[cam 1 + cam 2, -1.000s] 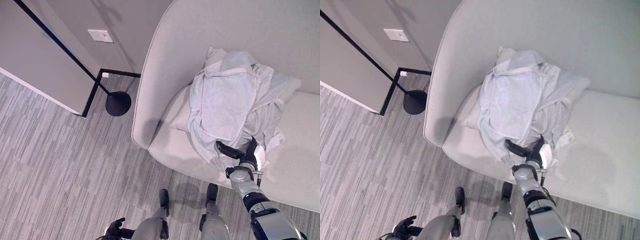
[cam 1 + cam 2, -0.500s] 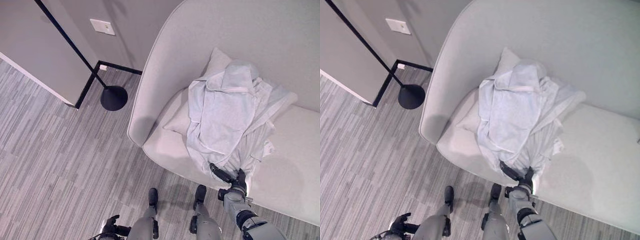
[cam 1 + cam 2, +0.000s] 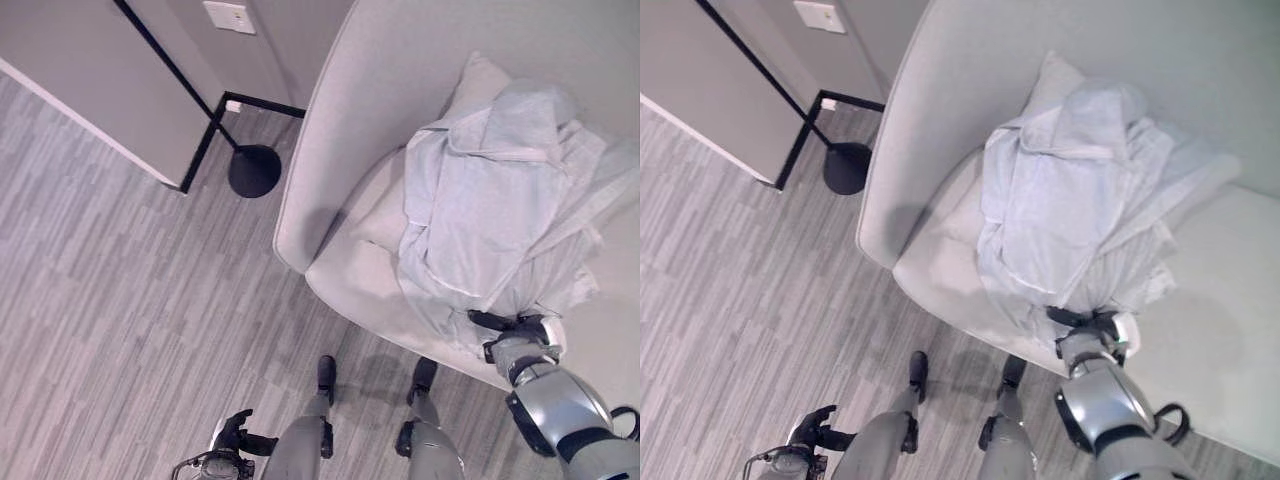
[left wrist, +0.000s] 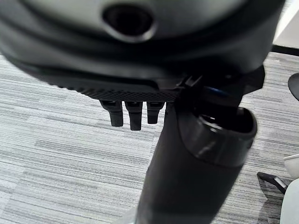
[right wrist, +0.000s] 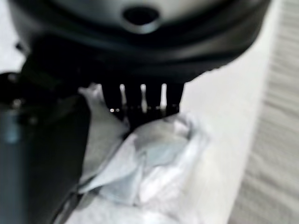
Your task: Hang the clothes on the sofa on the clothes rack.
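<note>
— One heap of pale blue clothes (image 3: 500, 210) sits on the light grey sofa (image 3: 390, 80), draped over a cushion (image 3: 380, 205) in the corner by the curved armrest; its lower hem hangs right at the seat's front edge.

— How much room is around it?

— Plenty. The striped grey floor (image 3: 120, 300) runs wide and open to the left of the sofa. A black rack pole (image 3: 175, 75) slants down to a round black base (image 3: 254, 171) well apart from the armrest, near a wall corner with a white wall plate (image 3: 229, 16).

— And the right robot hand (image 3: 1092, 325)?

— It reaches in from the lower right, at the seat's front edge, fingers curled into the bunched bottom of the clothes. In its wrist view the dark fingers (image 5: 140, 99) press into gathered fabric (image 5: 149, 163), thumb closing alongside.

— The other one?

— The left robot hand (image 3: 236, 432) hangs low over the floor, away from the sofa, fingers (image 4: 133, 114) loosely extended, holding nothing.
</note>
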`<state>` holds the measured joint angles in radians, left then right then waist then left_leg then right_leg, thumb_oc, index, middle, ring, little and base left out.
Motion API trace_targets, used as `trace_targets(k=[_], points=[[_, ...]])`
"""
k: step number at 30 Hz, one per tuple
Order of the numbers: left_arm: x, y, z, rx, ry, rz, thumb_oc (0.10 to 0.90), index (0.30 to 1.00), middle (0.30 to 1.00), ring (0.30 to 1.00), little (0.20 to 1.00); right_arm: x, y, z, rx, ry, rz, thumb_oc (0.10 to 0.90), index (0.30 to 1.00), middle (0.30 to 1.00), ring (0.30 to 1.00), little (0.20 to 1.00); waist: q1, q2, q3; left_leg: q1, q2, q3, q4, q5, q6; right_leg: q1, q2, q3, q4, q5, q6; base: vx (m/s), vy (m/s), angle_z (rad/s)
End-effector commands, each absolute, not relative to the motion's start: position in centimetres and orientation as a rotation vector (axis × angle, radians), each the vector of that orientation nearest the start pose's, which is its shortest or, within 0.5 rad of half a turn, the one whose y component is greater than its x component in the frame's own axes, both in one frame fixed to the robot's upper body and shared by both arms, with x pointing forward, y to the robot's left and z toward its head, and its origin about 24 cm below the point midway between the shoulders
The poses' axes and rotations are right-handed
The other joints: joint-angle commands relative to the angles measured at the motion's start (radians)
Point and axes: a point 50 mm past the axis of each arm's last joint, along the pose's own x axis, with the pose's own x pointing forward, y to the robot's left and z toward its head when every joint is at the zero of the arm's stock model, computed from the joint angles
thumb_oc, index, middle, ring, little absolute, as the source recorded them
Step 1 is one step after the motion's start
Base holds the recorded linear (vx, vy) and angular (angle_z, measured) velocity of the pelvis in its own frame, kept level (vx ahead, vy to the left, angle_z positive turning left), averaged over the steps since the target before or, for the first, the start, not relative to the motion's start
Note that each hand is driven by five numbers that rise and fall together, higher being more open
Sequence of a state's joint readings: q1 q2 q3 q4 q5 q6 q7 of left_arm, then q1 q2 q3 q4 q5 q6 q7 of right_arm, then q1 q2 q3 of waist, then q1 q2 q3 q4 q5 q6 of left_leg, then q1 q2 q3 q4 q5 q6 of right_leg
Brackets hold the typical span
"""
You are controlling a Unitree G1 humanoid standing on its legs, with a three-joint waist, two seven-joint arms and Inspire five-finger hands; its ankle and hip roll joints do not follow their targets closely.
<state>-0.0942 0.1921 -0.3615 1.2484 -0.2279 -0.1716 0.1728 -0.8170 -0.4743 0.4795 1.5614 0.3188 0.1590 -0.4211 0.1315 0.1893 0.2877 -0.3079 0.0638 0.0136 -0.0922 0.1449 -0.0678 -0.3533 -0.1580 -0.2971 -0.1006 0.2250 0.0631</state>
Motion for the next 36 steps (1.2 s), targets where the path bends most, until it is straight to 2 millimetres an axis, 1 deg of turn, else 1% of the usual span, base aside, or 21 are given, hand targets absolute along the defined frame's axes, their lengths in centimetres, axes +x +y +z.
trace_targets(k=[1, 3, 6, 8, 9, 10, 11, 13, 14, 15, 16, 18, 20, 21, 23, 24, 26, 31, 32, 33, 36], points=[[13.7, 21.7, -15.0, 0.448, 1.001, -0.027, 0.800, 0.900, 0.900, 0.900, 0.900, 35.8, -18.2, 0.5, -0.422, 0.576, -0.105, 0.400, 0.300, 0.300, 0.300, 0.300, 0.057, -0.009, -0.010, 0.004, 0.015, -0.003, 0.005, -0.091, -0.066, -0.030, -0.154, 0.034, 0.013, -0.016, 0.130, 0.00, 0.000, 0.00], [13.7, 21.6, -15.1, 0.456, 1.005, -0.045, 0.800, 0.900, 0.900, 0.900, 0.900, 35.3, -17.8, -0.3, -0.396, 0.585, -0.066, 0.400, 0.300, 0.300, 0.300, 0.300, 0.056, -0.012, -0.010, -0.005, 0.016, -0.006, 0.005, -0.089, -0.068, -0.034, -0.153, 0.035, 0.013, -0.020, 0.128, 0.00, 0.000, 0.00], [13.6, 21.2, -15.2, 0.452, 1.007, -0.057, 0.800, 0.900, 0.900, 0.900, 0.900, 34.7, -18.2, -1.0, -0.368, 0.606, -0.071, 0.400, 0.300, 0.300, 0.300, 0.300, 0.054, -0.015, -0.006, -0.008, 0.016, -0.006, 0.005, -0.088, -0.068, -0.034, -0.152, 0.035, 0.013, -0.023, 0.128, 0.00, 0.000, 0.00], [13.7, 20.9, -15.2, 0.448, 1.003, -0.064, 0.800, 0.900, 0.900, 0.900, 0.900, 34.2, -18.2, -1.7, -0.294, 0.617, -0.078, 0.400, 0.300, 0.300, 0.300, 0.300, 0.049, -0.018, 0.000, -0.007, 0.017, -0.005, 0.005, -0.088, -0.067, -0.033, -0.151, 0.036, 0.013, -0.024, 0.128, 0.00, 0.000, 0.00], [13.8, 20.7, -15.2, 0.445, 1.002, -0.071, 0.800, 0.900, 0.900, 0.900, 0.900, 33.9, -17.7, -2.1, -0.221, 0.599, -0.055, 0.400, 0.300, 0.300, 0.300, 0.300, 0.041, -0.023, 0.005, -0.004, 0.018, 0.000, 0.005, -0.090, -0.066, -0.031, -0.151, 0.040, 0.013, -0.024, 0.128, 0.00, 0.000, 0.00], [13.7, 20.7, -15.2, 0.445, 1.002, -0.071, 0.800, 0.900, 0.900, 0.900, 0.900, 33.9, -17.7, -2.1, -0.221, 0.599, -0.055, 0.400, 0.300, 0.300, 0.300, 0.300, 0.041, -0.023, 0.005, -0.004, 0.018, 0.000, 0.005, -0.090, -0.066, -0.031, -0.151, 0.040, 0.013, -0.024, 0.128, 0.00, 0.000, 0.00], [13.9, 20.4, -15.2, 0.441, 0.997, -0.075, 0.800, 0.900, 0.900, 0.900, 0.900, 33.5, -16.5, -2.5, -0.170, 0.569, -0.003, 0.400, 0.300, 0.300, 0.300, 0.300, 0.029, -0.031, 0.011, 0.000, 0.020, 0.006, 0.005, -0.091, -0.066, -0.032, -0.149, 0.047, 0.013, -0.025, 0.128, 0.00, 0.000, 0.00], [13.6, 20.1, -15.3, 0.435, 1.002, -0.082, 0.800, 0.900, 0.900, 0.900, 0.900, 32.4, -15.0, -3.5, -0.110, 0.556, 0.073, 0.400, 0.300, 0.300, 0.300, 0.300, 0.013, -0.043, 0.016, 0.007, 0.023, 0.013, 0.005, -0.093, -0.067, -0.031, -0.147, 0.055, 0.013, -0.026, 0.127, 0.00, 0.000, 0.00], [13.6, 20.1, -15.3, 0.435, 1.002, -0.082, 0.800, 0.900, 0.900, 0.900, 0.900, 32.4, -15.0, -3.5, -0.110, 0.557, 0.073, 0.400, 0.300, 0.300, 0.300, 0.300, 0.013, -0.043, 0.016, 0.007, 0.023, 0.013, 0.005, -0.093, -0.067, -0.031, -0.147, 0.055, 0.013, -0.026, 0.127, 0.01, 0.020, -0.03], [13.2, 19.9, -15.5, 0.430, 1.012, -0.087, 0.800, 0.900, 0.900, 0.900, 0.900, 31.0, -13.5, -4.6, -0.076, 0.563, 0.146, 0.400, 0.300, 0.300, 0.300, 0.300, -0.001, -0.055, 0.017, 0.014, 0.025, 0.019, 0.005, -0.096, -0.067, -0.028, -0.147, 0.061, 0.013, -0.028, 0.126, 0.01, 0.010, -0.07], [13.2, 19.9, -15.5, 0.430, 1.012, -0.087, 0.800, 0.900, 0.900, 0.900, 0.900, 31.0, -13.5, -4.6, -0.076, 0.563, 0.146, 0.400, 0.300, 0.300, 0.300, 0.300, -0.001, -0.055, 0.017, 0.014, 0.025, 0.019, 0.005, -0.096, -0.066, -0.028, -0.147, 0.061, 0.013, -0.028, 0.126, 0.02, 0.018, -0.06], [12.7, 19.9, -15.7, 0.430, 1.026, -0.088, 0.800, 0.900, 0.900, 0.900, 0.900, 30.0, -12.3, -5.1, -0.035, 0.556, 0.211, 0.400, 0.300, 0.300, 0.300, 0.300, -0.014, -0.065, 0.015, 0.023, 0.026, 0.022, 0.005, -0.099, -0.066, -0.022, -0.148, 0.064, 0.013, -0.031, 0.126, 0.01, 0.013, -0.05], [12.3, 19.9, -15.8, 0.422, 1.039, -0.082, 0.800, 0.900, 0.900, 0.900, 0.900, 28.9, -11.1, -5.5, 0.071, 0.554, 0.261, 0.400, 0.300, 0.300, 0.300, 0.300, -0.027, -0.074, 0.011, 0.038, 0.022, 0.028, 0.005, -0.105, -0.065, -0.010, -0.150, 0.071, 0.013, -0.036, 0.125, 0.01, 0.012, -0.02], [12.3, 19.9, -15.8, 0.422, 1.039, -0.082, 0.800, 0.900, 0.900, 0.900, 0.900, 28.9, -11.1, -5.5, 0.071, 0.554, 0.261, 0.400, 0.300, 0.300, 0.300, 0.300, -0.027, -0.074, 0.011, 0.038, 0.022, 0.028, 0.005, -0.105, -0.065, -0.010, -0.150, 0.071, 0.013, -0.036, 0.125, 0.02, 0.029, 0.04], [12.0, 19.8, -15.8, 0.415, 1.038, -0.083, 0.800, 0.900, 0.900, 0.900, 0.900, 28.8, -9.9, -4.9, 0.226, 0.521, 0.280, 0.400, 0.300, 0.300, 0.300, 0.300, -0.031, -0.077, 0.006, 0.054, 0.019, 0.036, 0.005, -0.110, -0.063, 0.000, -0.152, 0.079, 0.013, -0.039, 0.126, 0.01, 0.042, 0.04], [12.0, 19.8, -15.9, 0.415, 1.039, -0.086, 0.800, 0.900, 0.900, 0.900, 0.900, 28.7, -9.6, -4.8, 0.256, 0.516, 0.288, 0.400, 0.300, 0.300, 0.300, 0.300, -0.032, -0.078, 0.003, 0.060, 0.019, 0.037, 0.005, -0.112, -0.063, 0.005, -0.152, 0.080, 0.013, -0.040, 0.126, 0.01, 0.035, 0.02], [11.8, 19.8, -15.9, 0.414, 1.042, -0.088, 0.800, 0.900, 0.900, 0.900, 0.900, 28.6, -9.1, -4.7, 0.303, 0.511, 0.300, 0.400, 0.300, 0.300, 0.300, 0.300, -0.033, -0.080, 0.000, 0.067, 0.019, 0.038, 0.005, -0.113, -0.062, 0.011, -0.153, 0.082, 0.013, -0.042, 0.126, 0.02, 0.022, 0.06], [10.6, 20.0, -16.2, 0.424, 1.084, -0.094, 0.800, 0.900, 0.900, 0.900, 0.900, 28.8, -7.8, -3.1, 0.398, 0.432, 0.349, 0.400, 0.300, 0.300, 0.300, 0.300, -0.038, -0.091, -0.025, 0.108, 0.017, 0.045, 0.005, -0.123, -0.057, 0.053, -0.154, 0.082, 0.013, -0.057, 0.123, 0.04, 0.012, 0.07], [10.4, 20.1, -16.3, 0.429, 1.096, -0.092, 0.800, 0.900, 0.900, 0.900, 0.900, 28.8, -7.7, -2.8, 0.420, 0.419, 0.349, 0.400, 0.300, 0.300, 0.300, 0.300, -0.039, -0.093, -0.031, 0.118, 0.015, 0.044, 0.005, -0.126, -0.056, 0.062, -0.153, 0.080, 0.013, -0.059, 0.123, 0.08, 0.021, 0.03], [9.9, 20.3, -16.4, 0.430, 1.116, -0.080, 0.800, 0.900, 0.900, 0.900, 0.900, 29.2, -7.9, -2.0, 0.484, 0.372, 0.328, 0.400, 0.300, 0.300, 0.300, 0.300, -0.042, -0.098, -0.046, 0.139, 0.013, 0.046, 0.005, -0.133, -0.053, 0.080, -0.154, 0.077, 0.013, -0.062, 0.123, 0.08, 0.021, 0.00], [9.6, 20.4, -16.5, 0.432, 1.127, -0.073, 0.800, 0.900, 0.900, 0.900, 0.900, 30.4, -8.9, -0.2, 0.584, 0.270, 0.258, 0.400, 0.300, 0.300, 0.300, 0.300, -0.047, -0.105, -0.063, 0.161, 0.010, 0.052, 0.005, -0.142, -0.049, 0.099, -0.153, 0.078, 0.013, -0.063, 0.124, 0.04, 0.012, -0.02]])
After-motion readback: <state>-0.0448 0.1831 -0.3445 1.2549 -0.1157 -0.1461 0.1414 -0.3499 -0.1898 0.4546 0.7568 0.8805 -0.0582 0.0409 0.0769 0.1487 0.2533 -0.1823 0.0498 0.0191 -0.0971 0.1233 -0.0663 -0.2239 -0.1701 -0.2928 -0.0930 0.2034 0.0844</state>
